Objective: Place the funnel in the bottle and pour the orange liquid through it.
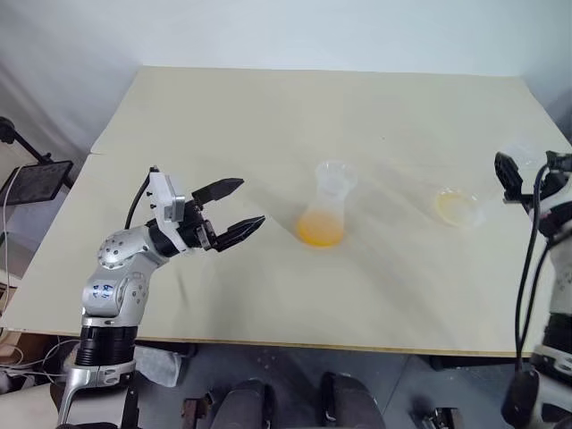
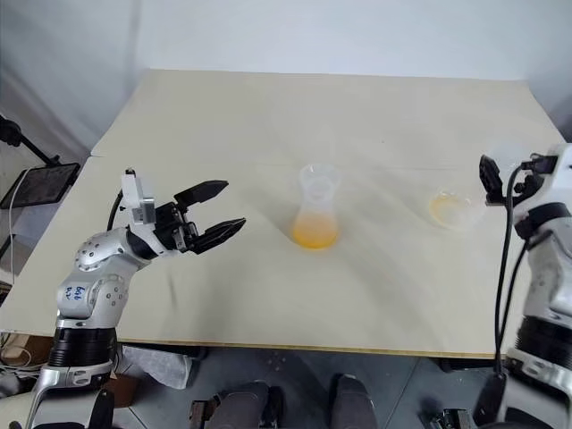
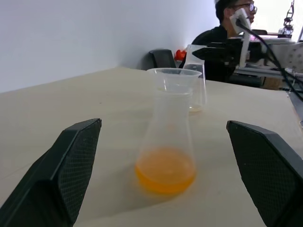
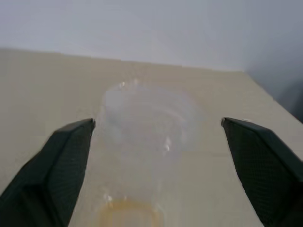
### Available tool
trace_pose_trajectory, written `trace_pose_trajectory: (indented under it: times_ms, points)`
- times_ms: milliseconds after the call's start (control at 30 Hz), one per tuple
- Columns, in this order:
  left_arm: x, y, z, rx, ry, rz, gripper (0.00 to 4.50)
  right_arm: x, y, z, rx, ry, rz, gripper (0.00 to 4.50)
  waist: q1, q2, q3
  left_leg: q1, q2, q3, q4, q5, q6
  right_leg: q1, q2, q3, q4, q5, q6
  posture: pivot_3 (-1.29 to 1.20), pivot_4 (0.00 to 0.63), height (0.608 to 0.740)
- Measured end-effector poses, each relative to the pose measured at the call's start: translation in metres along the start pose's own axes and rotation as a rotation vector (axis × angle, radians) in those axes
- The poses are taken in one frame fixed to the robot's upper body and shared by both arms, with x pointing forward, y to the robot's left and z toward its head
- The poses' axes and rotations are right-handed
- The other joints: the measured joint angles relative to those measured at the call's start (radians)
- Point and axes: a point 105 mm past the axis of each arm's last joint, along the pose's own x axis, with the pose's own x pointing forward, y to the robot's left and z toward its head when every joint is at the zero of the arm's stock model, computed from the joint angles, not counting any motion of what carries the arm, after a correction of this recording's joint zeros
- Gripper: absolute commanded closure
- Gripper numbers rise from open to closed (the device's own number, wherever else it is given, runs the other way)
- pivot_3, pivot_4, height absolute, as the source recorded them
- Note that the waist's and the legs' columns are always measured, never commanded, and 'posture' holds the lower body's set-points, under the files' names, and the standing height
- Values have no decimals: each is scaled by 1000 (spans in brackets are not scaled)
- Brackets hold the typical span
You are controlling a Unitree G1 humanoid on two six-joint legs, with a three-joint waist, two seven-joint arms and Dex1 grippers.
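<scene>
Bottle (image 1: 325,211) stands upright mid worktop (image 1: 268,134), funnel (image 1: 335,178) seated in its mouth, orange liquid (image 1: 320,231) pooled in its base. To its right, apart, a clearer flask (image 1: 458,207) w/ a thin yellowish residue at bottom. Right gripper (image 4: 156,156) hovers wide open near that flask, fingers not touching. Left gripper (image 1: 238,207) open too, hovering left of bottle, aimed at it. Person (image 3: 226,28) seated in bkgd.

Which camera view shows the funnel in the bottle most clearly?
The left wrist view: the funnel appears side-on in the bottle, its rim clear. In both eye views it is a pale cup on the mouth. In the right wrist view I cannot make it out.
</scene>
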Motion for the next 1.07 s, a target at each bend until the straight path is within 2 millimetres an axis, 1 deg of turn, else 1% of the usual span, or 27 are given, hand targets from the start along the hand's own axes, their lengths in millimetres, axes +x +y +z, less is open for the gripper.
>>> trace_pose_trajectory:
  times_ms: [67, 133, 200, 233, 300, 367, 433, 500, 533, 567, 600, 667, 733, 833, 867, 933, 1067]
  points:
    - [-1, -1, -1, -3, 14, -15, 0, -12, -4, 5, 13, 0, 30, 18, 1, 0, 0, 0, 0, 1, 0, 0, 0, 1, 0, 0, -2, 0, 0, 0, 150, 740]
    - [-6, -2, -3, -9, 42, -31, 0, -24, -5, 12, 42, -2, 77, 18, 2, 0, 0, 0, 0, 1, 0, 0, 0, 1, 0, 0, -2, 0, 0, 0, 150, 740]
    - [-9, -1, -5, -20, 61, -40, 0, -34, -5, 14, 34, 14, 115, 18, 6, 0, 0, 1, 1, 0, 0, 0, 0, 1, 0, 0, -2, 0, 0, 0, 150, 740]
    - [-11, 0, -8, -29, 71, -43, 0, -40, -5, 14, 19, 22, 128, 18, 8, 0, 0, 1, 1, 1, 0, 0, 0, 1, 0, 0, -3, 0, 0, 0, 150, 740]
    - [-15, 2, -9, -27, 94, -48, 0, -51, -4, 5, 2, 54, 160, 18, 12, 0, 0, 1, 1, 1, 0, 0, 0, 1, 0, 0, -3, 0, 0, 0, 150, 740]
    - [-18, 4, -10, -20, 118, -46, 0, -62, 2, -2, -7, 81, 216, 18, 16, 0, 0, 1, 0, 2, 0, 0, 0, 1, 0, 0, -3, 0, 0, 0, 150, 740]
    - [-22, 5, -10, -14, 150, -48, 0, -76, 15, -4, -29, 97, 317, 18, 18, 0, 0, 1, 0, 1, -1, 0, 0, 1, 0, 1, -3, 0, 0, 0, 150, 740]
    - [-32, 5, -14, -13, 197, -40, 0, -91, 37, -7, -50, 107, 452, 18, 19, 0, 0, 1, 1, 0, -2, 0, 0, 1, 0, 1, -4, 0, 0, 0, 150, 740]
    - [-37, 4, -16, -13, 223, -39, 0, -96, 49, -4, -19, 64, 508, 18, 18, 0, 0, 2, 1, 0, -2, 0, 0, 2, 0, 2, -3, 0, 0, 0, 150, 740]
    - [-39, 2, -18, -14, 236, -41, 0, -100, 55, -2, 0, 30, 535, 18, 17, 0, 0, 2, 1, 0, -2, 0, 0, 2, 0, 2, -4, 0, 0, 0, 150, 740]
    - [-43, -1, -22, -12, 260, -42, 0, -105, 65, 0, 3, -1, 589, 18, 17, 0, 0, 2, 1, 0, -2, 0, 0, 2, 0, 2, -4, 0, 0, 0, 150, 740]
    - [-52, -2, -28, 0, 304, -32, 0, -118, 84, -7, -21, 26, 718, 18, 18, -1, 0, 2, 1, 0, -2, 0, 0, 2, 0, 2, -5, 0, 0, 0, 150, 740]
    - [-54, -4, -31, 2, 313, -29, 0, -121, 93, -10, -43, 28, 784, 18, 20, -1, 0, 2, 1, 0, -2, 0, 0, 3, -1, 3, -6, 0, 0, 0, 150, 740]
    - [-57, -5, -33, 32, 323, -24, 0, -129, 105, -19, -132, 43, 894, 18, 21, -1, 0, 2, 1, 0, -2, 0, 0, 3, -2, 3, -7, 0, 0, 0, 150, 740]
    - [-57, -4, -33, 44, 325, -20, 0, -132, 107, -23, -153, 64, 930, 18, 21, -1, 0, 2, 1, -1, -2, 0, 0, 3, -2, 3, -7, 0, 0, 0, 150, 740]
    - [-60, -3, -33, 64, 327, -2, 0, -136, 105, -29, -167, 91, 949, 18, 20, -1, 0, 2, 1, -1, -2, 0, 0, 3, -2, 2, -7, 0, 0, 0, 150, 740]
    - [-79, -2, -34, 67, 346, 67, 0, -145, 92, -45, -159, 149, 922, 18, 19, -1, 0, 2, 1, -1, -4, -1, -1, 2, -2, 2, -7, 0, 0, 0, 150, 740]
